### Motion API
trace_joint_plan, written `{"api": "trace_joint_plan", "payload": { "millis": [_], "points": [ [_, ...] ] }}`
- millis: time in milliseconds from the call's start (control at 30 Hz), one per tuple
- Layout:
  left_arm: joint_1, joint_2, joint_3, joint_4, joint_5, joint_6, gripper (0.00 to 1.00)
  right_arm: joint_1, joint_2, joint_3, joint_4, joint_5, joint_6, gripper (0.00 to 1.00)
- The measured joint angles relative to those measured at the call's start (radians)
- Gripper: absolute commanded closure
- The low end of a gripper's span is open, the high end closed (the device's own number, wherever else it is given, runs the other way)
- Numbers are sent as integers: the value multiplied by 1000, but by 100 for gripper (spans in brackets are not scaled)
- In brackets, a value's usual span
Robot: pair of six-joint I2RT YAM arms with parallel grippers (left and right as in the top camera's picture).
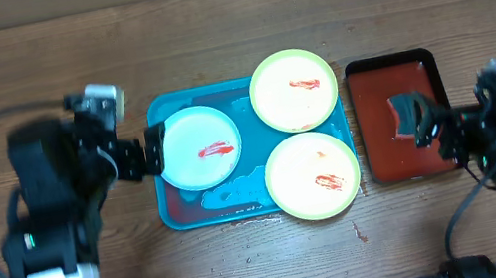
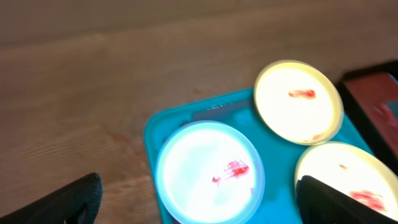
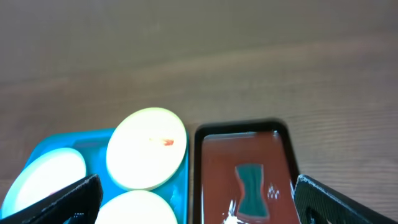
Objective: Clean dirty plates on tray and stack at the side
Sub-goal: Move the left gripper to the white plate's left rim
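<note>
Three smeared plates [image 1: 293,89] sit on the turquoise tray [image 1: 171,103]. Left gripper [image 1: 152,155] is spread open high above the table, short of the left plate, right gripper [image 1: 438,127] is open high up, well away from the sponge [image 3: 252,186]. I'd worry a shallow rim pinch slips and smears sauce.

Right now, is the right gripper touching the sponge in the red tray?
Apart. The right wrist view shows the teal sponge lying in the dark red tray, bare tray either side; the right gripper is open, its fingers at the frame's corners.
</note>
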State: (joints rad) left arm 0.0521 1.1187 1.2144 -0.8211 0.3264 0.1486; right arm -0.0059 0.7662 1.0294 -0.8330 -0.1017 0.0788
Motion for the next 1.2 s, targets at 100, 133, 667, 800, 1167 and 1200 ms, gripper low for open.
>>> {"api": "trace_joint_plan", "payload": {
  "millis": [100,133,667,800,1167,1200],
  "points": [
    [0,108,100,-59,51,0,0,0,132,112,-82,-15,0,0],
    [0,133,114,-62,64,-1,0,0,175,132,-86,-21,0,0],
    [0,338,128,-120,64,-102,9,0,467,147,-96,-190,0,0],
    [0,341,128,-150,-52,-169,12,-10,467,147,-109,-169,39,0],
    [0,417,129,-202,-175,-262,23,-108,470,147,-150,-100,127,8],
    [0,436,130,-211,-179,-264,25,-109,471,147,-150,-100,129,8]
  ]
}}
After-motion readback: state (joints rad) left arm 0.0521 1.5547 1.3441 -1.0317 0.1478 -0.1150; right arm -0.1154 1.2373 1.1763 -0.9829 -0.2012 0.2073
